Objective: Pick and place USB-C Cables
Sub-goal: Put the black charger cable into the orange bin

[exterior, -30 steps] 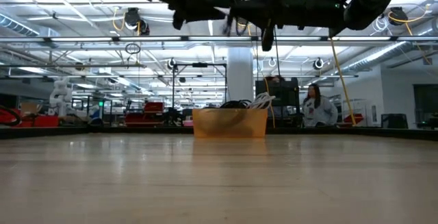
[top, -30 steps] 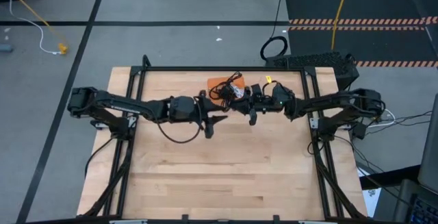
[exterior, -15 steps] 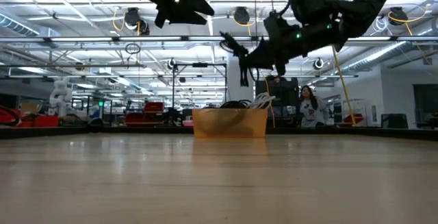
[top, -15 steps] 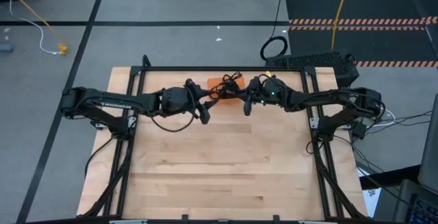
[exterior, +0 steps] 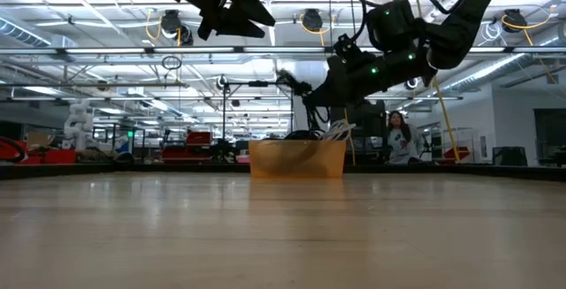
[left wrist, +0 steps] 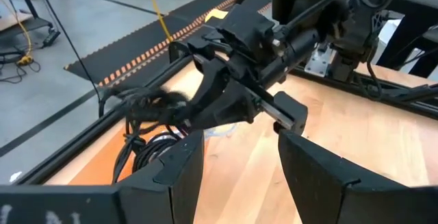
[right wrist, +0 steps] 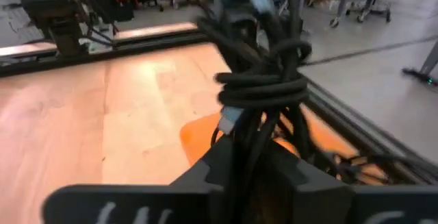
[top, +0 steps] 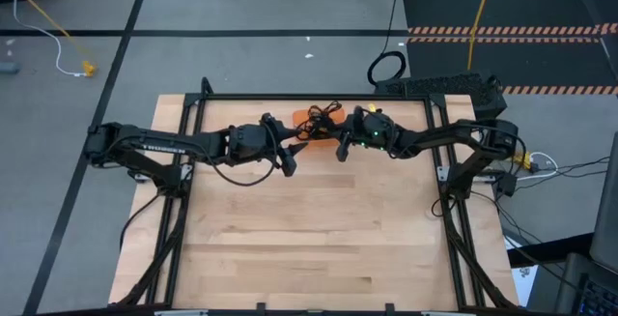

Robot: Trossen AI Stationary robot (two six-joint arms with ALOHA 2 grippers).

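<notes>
The orange bin stands at the table's far edge, in the middle, and bundled cables (left wrist: 147,152) rest in it. The low view shows a black and a white coil (exterior: 337,130) sticking up out of the bin (exterior: 296,159). My right gripper (top: 340,149) hangs just right of the bin, tipped down toward it and shut on a black USB-C cable bundle (right wrist: 264,87). My left gripper (top: 288,158) is open and holds nothing. It is raised off the table (exterior: 248,11), near the bin's left side, facing the right gripper (left wrist: 222,104). My right gripper pinches the black cable bundle between its two fingers, at the end below its wrapped middle (right wrist: 254,136). The bundle juts out past the fingertips, lifted clear above the bin's right part. Loose black strands (left wrist: 145,103) trail from it toward the bin.
Black frame rails (top: 309,97) run along the table's far edge and sides. A thick black cable loop (top: 386,68) and a dark box (top: 439,86) lie beyond the far right corner. Bare wood (top: 309,239) covers the table's near half. A person (exterior: 402,137) stands far behind.
My right gripper has carried the black bundle toward the table's far edge. It has dropped lower and tipped its fingers down toward the orange bin. My left gripper has shifted a little toward the far left and then held still, staying open.
</notes>
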